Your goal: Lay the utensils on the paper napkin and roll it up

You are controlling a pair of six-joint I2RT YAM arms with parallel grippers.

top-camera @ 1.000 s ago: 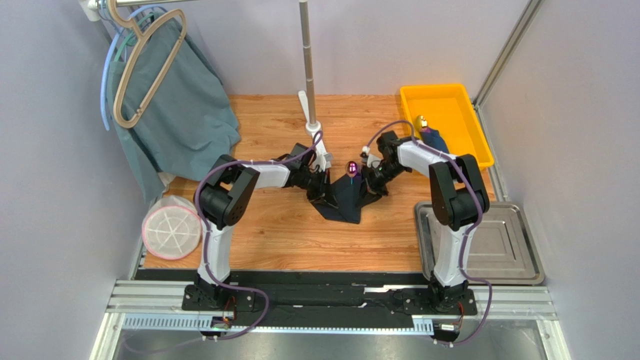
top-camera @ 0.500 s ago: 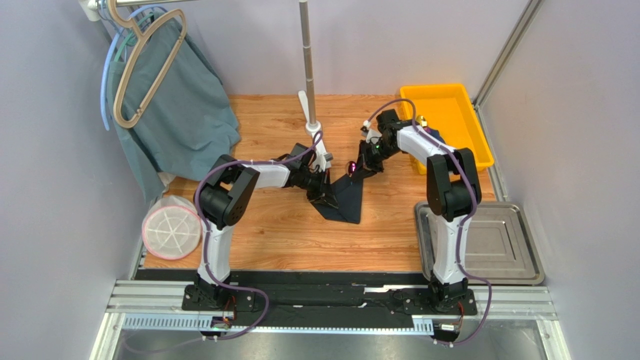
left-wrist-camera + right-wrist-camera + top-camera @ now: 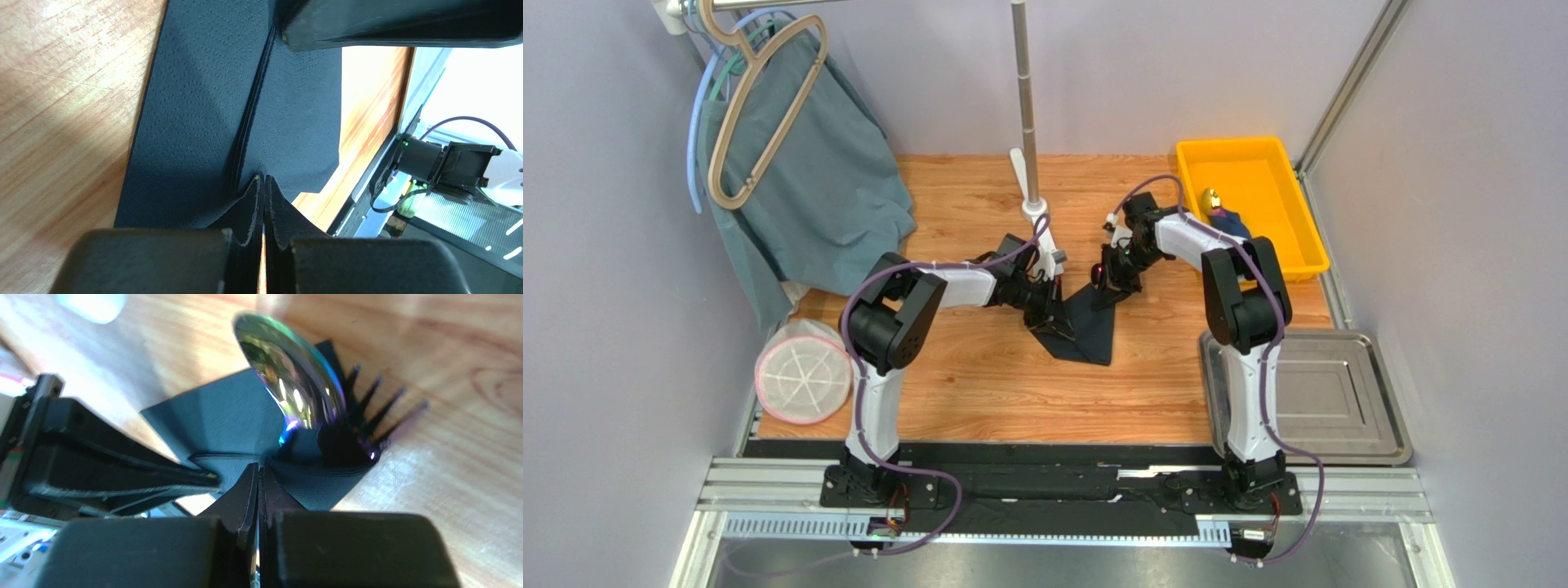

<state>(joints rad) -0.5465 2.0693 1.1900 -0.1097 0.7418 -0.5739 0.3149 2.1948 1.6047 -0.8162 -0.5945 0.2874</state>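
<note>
The black paper napkin [image 3: 1090, 328] lies partly folded on the wooden table. It fills the left wrist view [image 3: 196, 122] and shows in the right wrist view [image 3: 233, 416]. An iridescent spoon bowl [image 3: 288, 380] and dark fork tines [image 3: 374, 410] stick out of its far end; the spoon also shows from above [image 3: 1100, 270]. My left gripper [image 3: 1051, 312] is shut on the napkin's left edge [image 3: 264, 180]. My right gripper [image 3: 1120, 272] is shut on a napkin flap [image 3: 259, 471] beside the utensils. The utensil handles are hidden inside the napkin.
A yellow bin [image 3: 1259, 159] at the back right holds a dark blue bundle with a gold tip [image 3: 1225, 218]. A steel tray [image 3: 1369, 404] lies at the front right. A teal cloth [image 3: 830, 184] hangs back left, a white round lid [image 3: 803, 374] lies left, a pole stand [image 3: 1026, 135] stands behind.
My right gripper has moved toward the back and left with its napkin flap, drawing the napkin narrower around the utensils. My left gripper has stayed put.
</note>
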